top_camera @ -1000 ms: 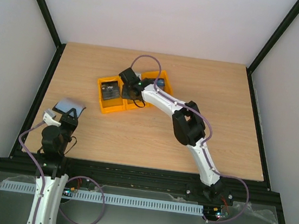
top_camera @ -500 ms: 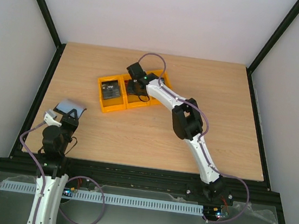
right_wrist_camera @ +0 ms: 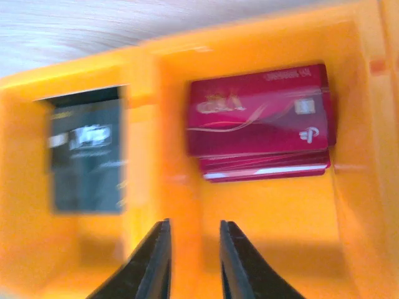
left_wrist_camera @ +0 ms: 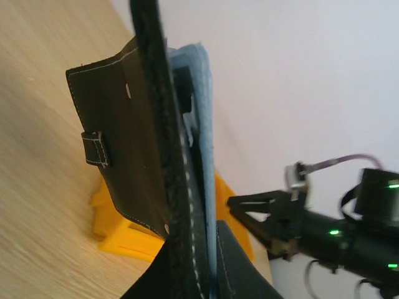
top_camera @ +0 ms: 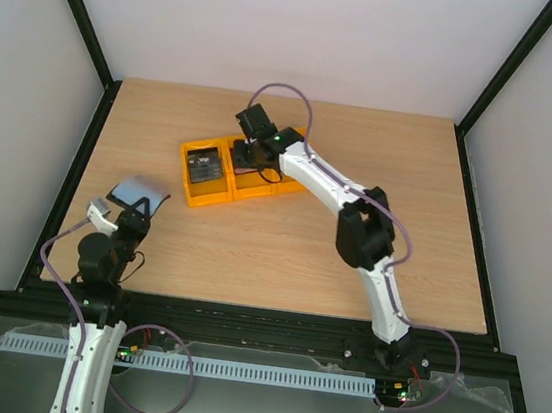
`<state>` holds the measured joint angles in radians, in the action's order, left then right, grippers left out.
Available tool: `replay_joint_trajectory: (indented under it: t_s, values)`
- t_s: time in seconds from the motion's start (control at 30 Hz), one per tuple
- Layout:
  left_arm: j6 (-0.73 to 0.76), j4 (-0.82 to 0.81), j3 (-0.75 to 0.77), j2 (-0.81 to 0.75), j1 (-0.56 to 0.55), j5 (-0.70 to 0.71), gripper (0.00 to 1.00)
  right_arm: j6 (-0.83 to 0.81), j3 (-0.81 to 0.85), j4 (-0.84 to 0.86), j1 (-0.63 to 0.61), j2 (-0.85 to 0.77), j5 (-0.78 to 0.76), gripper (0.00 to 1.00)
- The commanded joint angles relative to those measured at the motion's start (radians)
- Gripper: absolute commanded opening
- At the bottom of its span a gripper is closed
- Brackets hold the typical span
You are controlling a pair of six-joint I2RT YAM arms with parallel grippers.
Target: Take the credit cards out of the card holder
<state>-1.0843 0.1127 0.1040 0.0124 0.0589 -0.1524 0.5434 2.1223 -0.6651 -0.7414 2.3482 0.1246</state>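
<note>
My left gripper [top_camera: 135, 207] is shut on the card holder [top_camera: 140, 192], a black wallet with a blue-grey lining, and holds it up at the near left. In the left wrist view the holder [left_wrist_camera: 124, 143] stands edge-on, clamped in my gripper [left_wrist_camera: 206, 261]. My right gripper [top_camera: 253, 145] hovers open and empty over the yellow bins [top_camera: 189, 194]. In the right wrist view its jaws [right_wrist_camera: 193, 261] are over the middle bin, just right of the wall. A stack of red credit cards [right_wrist_camera: 259, 118] lies in the middle bin. A dark grey card [right_wrist_camera: 84, 159] lies in the left bin [top_camera: 205, 170]. No blue card shows.
The three yellow bins stand side by side at the table's back centre, and the right arm [top_camera: 334, 188] reaches over them. The right gripper also shows in the left wrist view [left_wrist_camera: 274, 215], beyond a yellow bin [left_wrist_camera: 118, 230].
My right gripper has risen. My left gripper has shifted slightly right, still holding the card holder.
</note>
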Motion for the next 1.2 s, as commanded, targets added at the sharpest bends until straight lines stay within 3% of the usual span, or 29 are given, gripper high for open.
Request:
replay_joint_trajectory:
  t_s: [0.0, 0.07, 0.2, 0.33, 0.43, 0.6, 0.73, 1.17]
  values:
    - [0.043, -0.204, -0.011, -0.020, -0.004, -0.157, 0.02, -0.188, -0.110, 0.038, -0.053, -0.288, 0.044, 0.29]
    - [0.052, -0.264, -0.009, -0.017, -0.002, -0.206, 0.02, -0.249, -0.216, 0.117, -0.063, -0.415, 0.119, 0.45]
    - [0.100, -0.448, 0.006, 0.028, 0.001, -0.376, 0.02, -0.302, -0.497, 0.365, -0.065, -0.699, 0.431, 0.82]
    - [0.210, -0.637, 0.071, 0.125, -0.007, -0.679, 0.02, -0.221, -0.810, 0.722, -0.067, -0.882, 0.700, 0.98]
    - [0.381, -0.642, 0.141, 0.161, -0.024, -0.853, 0.02, -0.219, -0.899, 0.843, -0.071, -0.949, 0.735, 0.99]
    - [0.660, -0.595, 0.239, 0.174, -0.070, -0.950, 0.02, -0.293, -0.897, 0.753, -0.074, -0.977, 0.790, 0.99]
    - [0.740, -0.633, 0.289, 0.230, -0.119, -0.998, 0.02, -0.331, -0.910, 0.731, -0.075, -1.003, 0.834, 0.99]
    - [0.915, -0.449, 0.424, 0.334, -0.184, -1.070, 0.02, -0.493, -0.931, 0.611, -0.076, -1.090, 0.988, 0.99]
